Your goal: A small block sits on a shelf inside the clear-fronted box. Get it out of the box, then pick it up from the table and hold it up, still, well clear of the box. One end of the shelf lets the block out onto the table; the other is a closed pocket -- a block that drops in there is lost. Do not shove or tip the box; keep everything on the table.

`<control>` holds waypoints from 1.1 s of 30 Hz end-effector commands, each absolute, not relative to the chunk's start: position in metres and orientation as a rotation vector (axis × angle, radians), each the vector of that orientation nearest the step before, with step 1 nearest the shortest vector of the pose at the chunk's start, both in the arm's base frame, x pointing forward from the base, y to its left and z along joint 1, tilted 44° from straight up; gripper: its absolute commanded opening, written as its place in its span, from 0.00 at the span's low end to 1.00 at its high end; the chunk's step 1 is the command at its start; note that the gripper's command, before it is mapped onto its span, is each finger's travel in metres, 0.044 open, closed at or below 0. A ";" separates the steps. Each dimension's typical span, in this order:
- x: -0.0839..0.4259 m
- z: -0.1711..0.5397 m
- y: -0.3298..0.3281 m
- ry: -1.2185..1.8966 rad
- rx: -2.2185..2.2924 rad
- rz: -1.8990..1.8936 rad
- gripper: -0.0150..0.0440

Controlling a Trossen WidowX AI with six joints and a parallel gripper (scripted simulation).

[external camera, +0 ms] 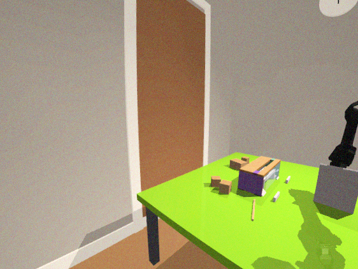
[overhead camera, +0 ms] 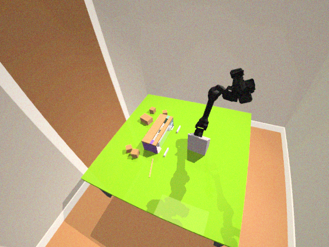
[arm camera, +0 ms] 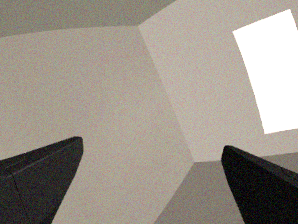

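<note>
High above the bench [overhead camera: 181, 181], your hand [overhead camera: 244, 88] stands wide with nothing in it, well apart from the box [overhead camera: 158, 133] with brown blocks beside it.

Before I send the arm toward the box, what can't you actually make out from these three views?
- The small block on the shelf: too small to pick out through the clear front of the box in the top view.
- Which end is open: not resolvable in the top view; the exterior view shows the purple end wall and the clear long side, but doesn't settle it.
- Gripper: the wrist view sees only walls, no table; the exterior view crops the arm.
</note>
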State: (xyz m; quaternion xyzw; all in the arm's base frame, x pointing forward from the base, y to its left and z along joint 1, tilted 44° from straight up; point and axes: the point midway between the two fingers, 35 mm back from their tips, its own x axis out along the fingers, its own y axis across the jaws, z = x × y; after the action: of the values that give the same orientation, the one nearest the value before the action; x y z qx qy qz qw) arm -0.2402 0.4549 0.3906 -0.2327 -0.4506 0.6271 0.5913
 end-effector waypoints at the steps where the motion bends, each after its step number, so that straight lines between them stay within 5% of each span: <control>1: -0.212 0.376 0.471 -0.960 -0.594 1.446 0.93; 19: 0.017 0.278 0.511 -0.263 -0.721 1.265 0.93; 33: 0.205 0.188 0.439 0.396 -0.503 0.855 0.93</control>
State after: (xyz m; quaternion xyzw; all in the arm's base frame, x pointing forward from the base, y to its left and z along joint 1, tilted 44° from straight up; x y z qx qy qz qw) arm 0.1695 0.4603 0.2068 -0.2686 0.1277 0.4551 0.8393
